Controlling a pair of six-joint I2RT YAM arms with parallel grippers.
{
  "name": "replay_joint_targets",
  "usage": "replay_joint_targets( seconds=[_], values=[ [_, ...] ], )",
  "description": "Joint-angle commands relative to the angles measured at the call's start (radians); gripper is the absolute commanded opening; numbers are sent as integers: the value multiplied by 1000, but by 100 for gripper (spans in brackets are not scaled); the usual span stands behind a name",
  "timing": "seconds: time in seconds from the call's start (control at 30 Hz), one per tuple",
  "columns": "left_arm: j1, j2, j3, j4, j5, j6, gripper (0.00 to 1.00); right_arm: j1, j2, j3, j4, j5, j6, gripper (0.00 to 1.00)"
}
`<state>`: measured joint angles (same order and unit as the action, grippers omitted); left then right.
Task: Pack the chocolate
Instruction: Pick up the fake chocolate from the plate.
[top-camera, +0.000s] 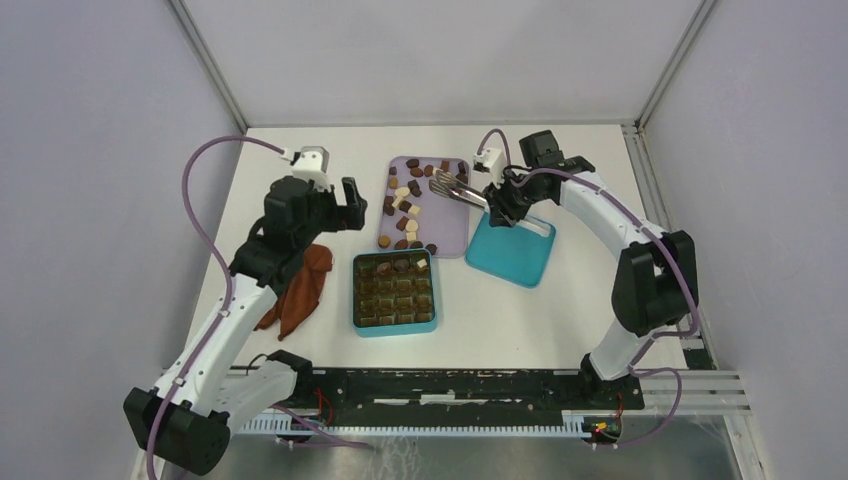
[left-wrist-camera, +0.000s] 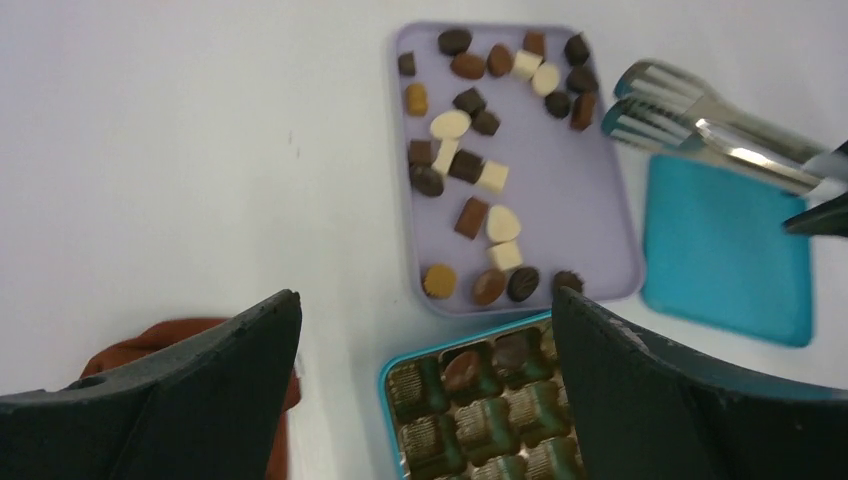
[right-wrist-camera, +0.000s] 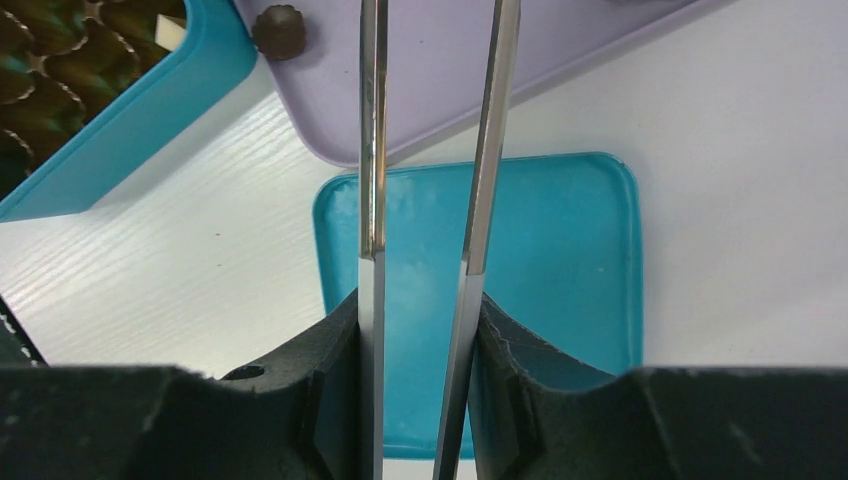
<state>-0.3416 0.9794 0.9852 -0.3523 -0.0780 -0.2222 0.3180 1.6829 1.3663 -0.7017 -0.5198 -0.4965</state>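
Cloth (top-camera: 305, 285), reddish-brown and crumpled, lies at the left of the table (top-camera: 560, 320), partly under the left arm; above it the left gripper (top-camera: 353, 205) hangs with its jaws wide apart and nothing between them, pointed toward the middle; next comes the lilac tray (top-camera: 448, 225), where most of the chocolate (left-wrist-camera: 451, 124) lies loose in dark, mid-brown and cream pieces; just in front of the tray sits the teal box (top-camera: 395, 331), a few pieces already in the back row of its gridded insert and most cells bare; further right the tongs (top-camera: 460, 188) reach over the tray's right edge, their tips apart with no piece between them; the right gripper (top-camera: 505, 207) is clamped on the tongs' handles, above the teal lid (top-camera: 515, 255). The step in hand looks like picking a piece with the tongs; it would go best by choosing one that stands apart from its neighbours, lowering the tips on either side of it, squeezing only enough to hold without crushing or flicking it, lifting straight up, and setting it into a bare cell; the left gripper should keep clear of that path.
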Motion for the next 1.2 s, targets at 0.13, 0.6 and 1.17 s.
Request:
replay_joint_targets(
  seconds=[0.13,0.6,1.17],
  values=[
    [3,-49,-163,26,-135,138,98,22,165,188,-66,69,-40,41],
    [4,-9,-151,23,-150,149,96,62,401,410,-129,101,-40,42],
    [5,29,-140,27,-96,152,94,96,541,553,-157,165,-29,41]
  ],
)
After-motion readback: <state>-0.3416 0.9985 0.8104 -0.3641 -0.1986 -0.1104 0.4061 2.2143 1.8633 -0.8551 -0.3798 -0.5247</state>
